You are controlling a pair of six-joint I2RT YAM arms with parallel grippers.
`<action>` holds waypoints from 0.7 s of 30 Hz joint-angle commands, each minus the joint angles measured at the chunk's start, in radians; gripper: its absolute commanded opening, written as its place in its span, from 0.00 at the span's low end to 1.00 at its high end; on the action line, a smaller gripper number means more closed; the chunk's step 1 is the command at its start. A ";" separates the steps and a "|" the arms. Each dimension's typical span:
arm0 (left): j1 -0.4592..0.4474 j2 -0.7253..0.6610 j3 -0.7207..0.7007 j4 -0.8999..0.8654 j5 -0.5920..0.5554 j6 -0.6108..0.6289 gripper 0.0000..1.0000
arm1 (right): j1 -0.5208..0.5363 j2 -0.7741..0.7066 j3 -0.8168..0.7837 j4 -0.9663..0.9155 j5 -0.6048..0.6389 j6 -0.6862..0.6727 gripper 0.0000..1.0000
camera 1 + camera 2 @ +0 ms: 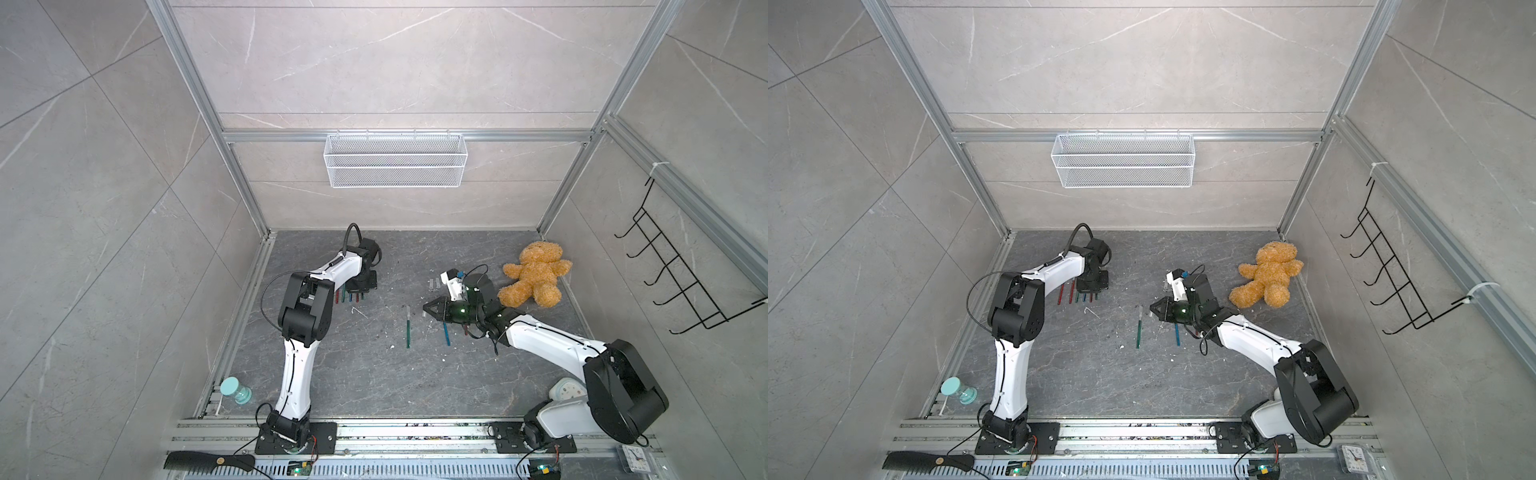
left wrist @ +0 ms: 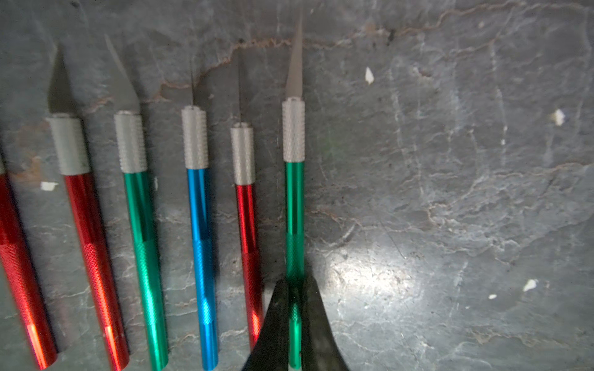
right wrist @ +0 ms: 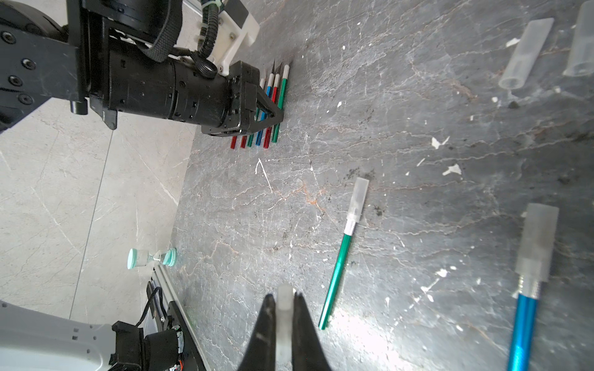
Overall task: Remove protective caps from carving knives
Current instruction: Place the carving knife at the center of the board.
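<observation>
My left gripper (image 2: 295, 282) is shut on the handle of a bare-bladed green carving knife (image 2: 294, 199), which sits at the end of a row of several uncapped red, green and blue knives (image 2: 199, 208) at the back left (image 1: 349, 297). My right gripper (image 3: 285, 297) is shut on a translucent protective cap (image 3: 285, 308) and hovers mid-table (image 1: 426, 308). A green knife (image 3: 337, 266) lies nearby wearing its cap (image 3: 360, 199), and so does a blue knife (image 3: 524, 324). Two loose caps (image 3: 527, 51) lie behind the right gripper (image 1: 434, 284).
A teddy bear (image 1: 532, 274) lies at the back right. A teal hourglass (image 1: 236, 390) stands at the front left edge. A black comb (image 1: 208, 461) and a small clock (image 1: 636, 459) rest on the front rail. A wire basket (image 1: 395, 160) hangs on the back wall.
</observation>
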 commanded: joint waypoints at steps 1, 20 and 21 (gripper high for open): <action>0.003 0.014 0.026 -0.038 0.039 0.012 0.00 | 0.008 0.009 0.005 0.010 -0.008 -0.017 0.00; -0.024 -0.039 -0.042 -0.055 0.038 -0.024 0.00 | 0.011 0.006 0.007 0.005 -0.005 -0.019 0.00; -0.026 -0.040 -0.041 -0.061 0.035 -0.025 0.00 | 0.010 0.005 0.007 0.004 -0.005 -0.019 0.00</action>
